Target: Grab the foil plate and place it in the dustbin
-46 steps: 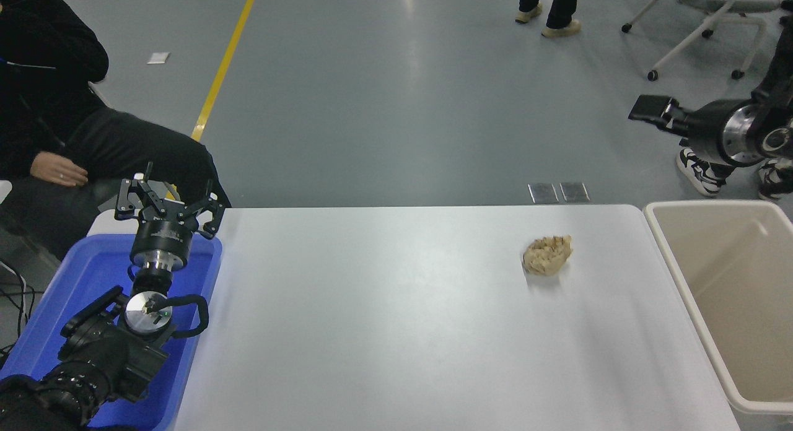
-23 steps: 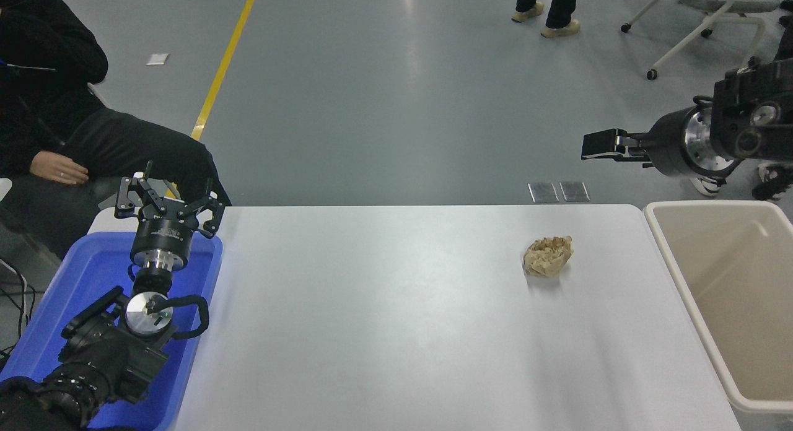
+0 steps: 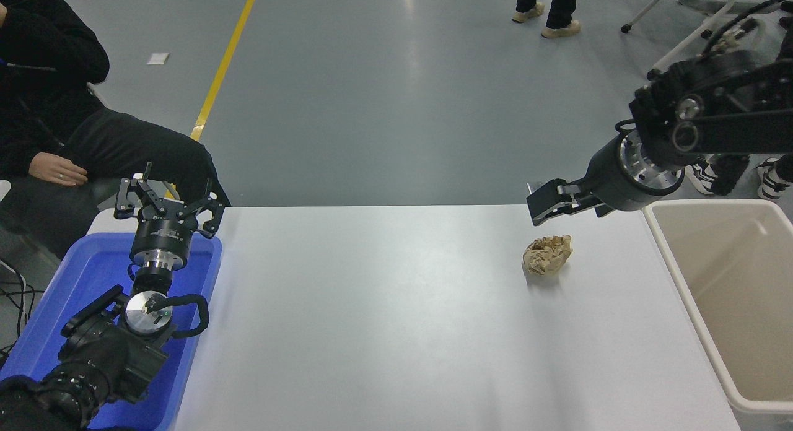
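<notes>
No foil plate shows anywhere in this view. The dustbin (image 3: pixel 722 276), a large beige tub, stands at the table's right end, and what shows of its inside holds nothing. My right gripper (image 3: pixel 538 211) hangs over the table's far edge, high above and behind a crumpled tan paper wad (image 3: pixel 546 255), and to the left of the dustbin. It is seen side-on and carries nothing that I can see. My left gripper (image 3: pixel 167 203) is open and empty, parked over the blue bin at the lower left.
A blue plastic bin (image 3: pixel 80 282) sits at the table's left end under my left arm. A person in black (image 3: pixel 74 134) sits at the far left. Another person's feet (image 3: pixel 548 16) and a wheeled chair (image 3: pixel 700 22) are on the floor beyond.
My right arm has swung in from the far right, leftward, to high above and behind the paper wad. The left arm, the wad and the dustbin have not moved.
</notes>
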Motion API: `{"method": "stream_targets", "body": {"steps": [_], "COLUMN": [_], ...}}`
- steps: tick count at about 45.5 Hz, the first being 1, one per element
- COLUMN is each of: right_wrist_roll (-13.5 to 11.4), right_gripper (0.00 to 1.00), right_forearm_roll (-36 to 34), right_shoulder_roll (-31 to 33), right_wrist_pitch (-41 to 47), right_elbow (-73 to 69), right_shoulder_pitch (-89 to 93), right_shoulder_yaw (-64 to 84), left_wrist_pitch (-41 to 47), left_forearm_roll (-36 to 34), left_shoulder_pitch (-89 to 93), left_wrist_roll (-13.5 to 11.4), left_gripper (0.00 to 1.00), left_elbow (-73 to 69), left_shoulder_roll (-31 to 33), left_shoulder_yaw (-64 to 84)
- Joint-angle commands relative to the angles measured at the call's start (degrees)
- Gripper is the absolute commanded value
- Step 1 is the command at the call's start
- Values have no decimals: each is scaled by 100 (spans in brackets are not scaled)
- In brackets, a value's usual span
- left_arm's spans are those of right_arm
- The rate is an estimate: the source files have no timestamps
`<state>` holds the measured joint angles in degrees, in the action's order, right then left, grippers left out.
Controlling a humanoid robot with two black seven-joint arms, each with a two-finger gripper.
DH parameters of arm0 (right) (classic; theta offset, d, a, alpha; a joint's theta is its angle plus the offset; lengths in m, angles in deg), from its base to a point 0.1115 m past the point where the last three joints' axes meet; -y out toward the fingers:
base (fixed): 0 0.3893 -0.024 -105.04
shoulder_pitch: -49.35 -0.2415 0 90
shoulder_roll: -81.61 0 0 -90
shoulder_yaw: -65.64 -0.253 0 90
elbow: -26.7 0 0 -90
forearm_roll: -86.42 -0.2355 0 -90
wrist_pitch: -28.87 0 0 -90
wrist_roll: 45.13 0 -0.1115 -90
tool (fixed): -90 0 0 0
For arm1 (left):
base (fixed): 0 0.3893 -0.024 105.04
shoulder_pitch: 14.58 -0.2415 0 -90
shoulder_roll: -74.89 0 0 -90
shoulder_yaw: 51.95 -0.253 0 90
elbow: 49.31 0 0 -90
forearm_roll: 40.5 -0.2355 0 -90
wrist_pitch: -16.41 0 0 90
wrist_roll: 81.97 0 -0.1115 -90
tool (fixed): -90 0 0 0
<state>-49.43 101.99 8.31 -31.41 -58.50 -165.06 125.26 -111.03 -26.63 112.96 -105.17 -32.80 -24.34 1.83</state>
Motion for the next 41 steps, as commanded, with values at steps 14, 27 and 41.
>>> {"method": "stream_targets", "body": {"steps": [14,27,41], "right_wrist_roll": [-27,-18,0], "right_gripper": [100,100,100], "right_forearm_roll": [-2418,-2436,-2129], "right_shoulder_roll": [-1670,-1670,-1670], "right_wrist_pitch": [508,561,763], "right_elbow": [1075,1014,786], "right_shoulder_pitch": [-83,-65,-145], "right_shoulder_yaw": [919,1201,1245], "left_wrist_pitch": [0,0,0], "left_forearm_roll": [2,2,2], "left_shoulder_pitch": [0,0,0], "left_wrist_roll": [0,0,0], "left_gripper": [99,99,99], "left_elbow": [1,1,1], "left_shoulder_roll": [0,0,0], "left_shoulder_yaw": [0,0,0]}}
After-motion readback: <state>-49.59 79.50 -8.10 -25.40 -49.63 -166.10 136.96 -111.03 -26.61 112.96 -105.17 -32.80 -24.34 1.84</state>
